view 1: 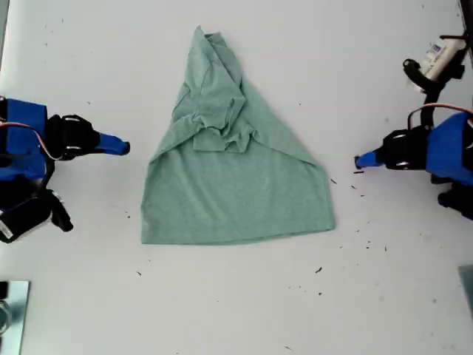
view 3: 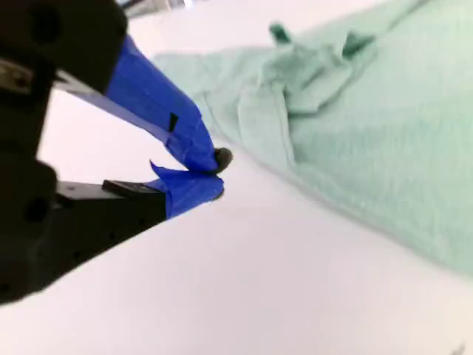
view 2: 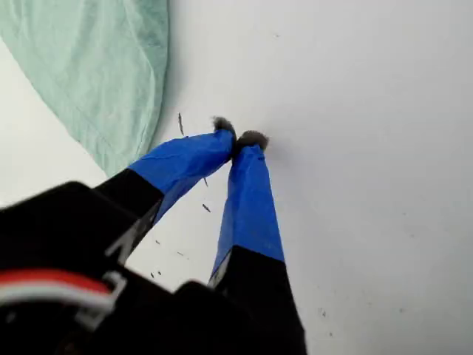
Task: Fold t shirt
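The pale green t shirt point(view 1: 236, 192) lies on the white table in the middle of the exterior view. Its top part is folded in to a point, with bunched cloth near the middle. My first gripper point(view 1: 360, 160) is at the exterior view's right, shut and empty, a short way off the shirt's edge. In the first wrist view its taped tips point(view 2: 240, 139) meet over bare table beside a corner of the t shirt point(view 2: 103, 66). My second gripper point(view 1: 124, 148), at the exterior view's left, is also shut and empty. Its tips point(view 3: 214, 170) sit just short of the t shirt point(view 3: 369, 133).
Small dark specks point(view 1: 367, 229) dot the table near my first gripper. A white and black device point(view 1: 437, 63) stands at the exterior view's top right. A metal piece point(view 1: 11, 314) shows at that view's bottom left edge. Bare table point(view 1: 236, 303) surrounds the shirt.
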